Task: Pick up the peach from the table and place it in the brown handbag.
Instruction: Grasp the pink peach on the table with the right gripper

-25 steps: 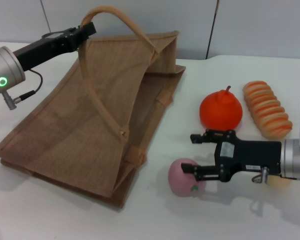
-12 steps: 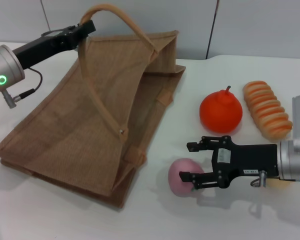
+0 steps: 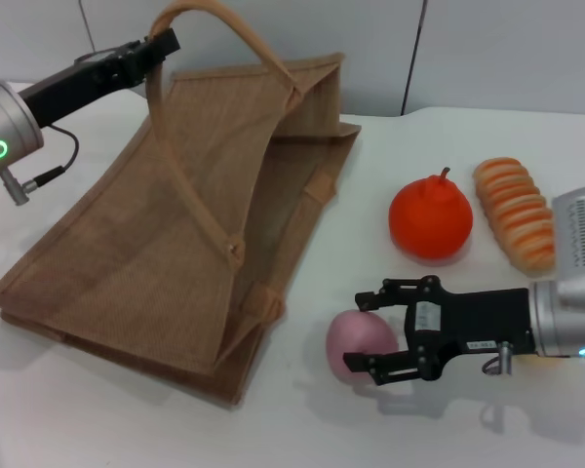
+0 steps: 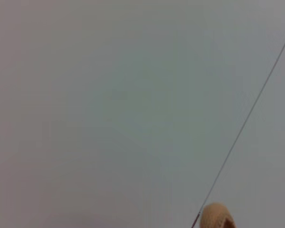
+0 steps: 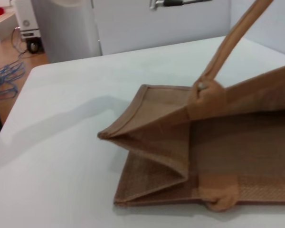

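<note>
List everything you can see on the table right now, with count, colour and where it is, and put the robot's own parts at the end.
brown handbag: one, tan-brown woven, lying on the left half of the table, its upper side lifted by one handle so the mouth faces right.
peach: one, pink, on the table just right of the bag's near corner.
orange fruit with a stem: one, orange-red, behind the peach.
ridged bread-like item: one, orange and cream stripes, right of the orange fruit.
table: one, white.
left gripper: black, raised at far left, shut on the bag's handle.
right gripper: black, low at the right, fingers open on either side of the peach.
</note>
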